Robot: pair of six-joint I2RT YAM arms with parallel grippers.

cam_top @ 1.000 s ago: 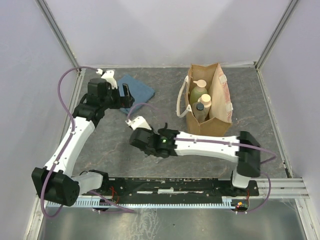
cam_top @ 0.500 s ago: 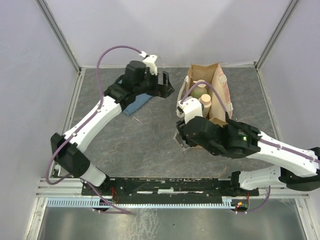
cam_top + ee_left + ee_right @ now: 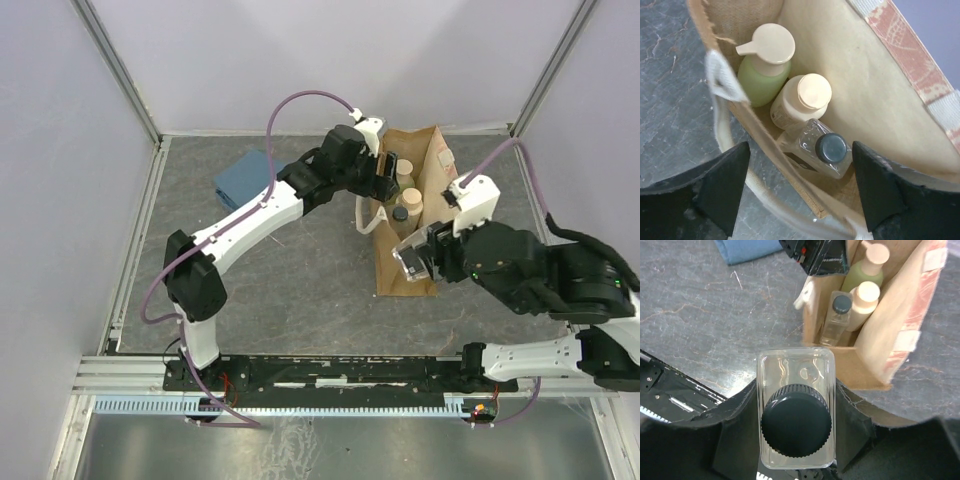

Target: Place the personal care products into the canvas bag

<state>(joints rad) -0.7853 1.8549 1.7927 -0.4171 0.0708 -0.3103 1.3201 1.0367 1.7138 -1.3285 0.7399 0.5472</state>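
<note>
The canvas bag (image 3: 441, 188) stands at the back right of the table, its mouth open. Inside it are a pale green pump bottle (image 3: 762, 75), a cream cylindrical bottle (image 3: 802, 100) and a clear dark-capped bottle (image 3: 822, 150). My left gripper (image 3: 385, 178) is open over the bag's left rim, one finger (image 3: 725, 180) outside the bag and the other over its inside. My right gripper (image 3: 418, 258) hovers above the bag's near end, shut on a second clear rectangular bottle (image 3: 796, 415) with a dark cap. That bottle fills the gap between the jaws.
A folded blue cloth (image 3: 243, 178) lies at the back left of the table. The bag's cream strap handle (image 3: 364, 212) hangs down its left side, next to my left fingers. Grey walls and a metal frame enclose the table.
My left arm has swung right from the blue cloth to the bag's left rim. My right arm has carried the clear bottle from the middle of the table to the bag's near end.
</note>
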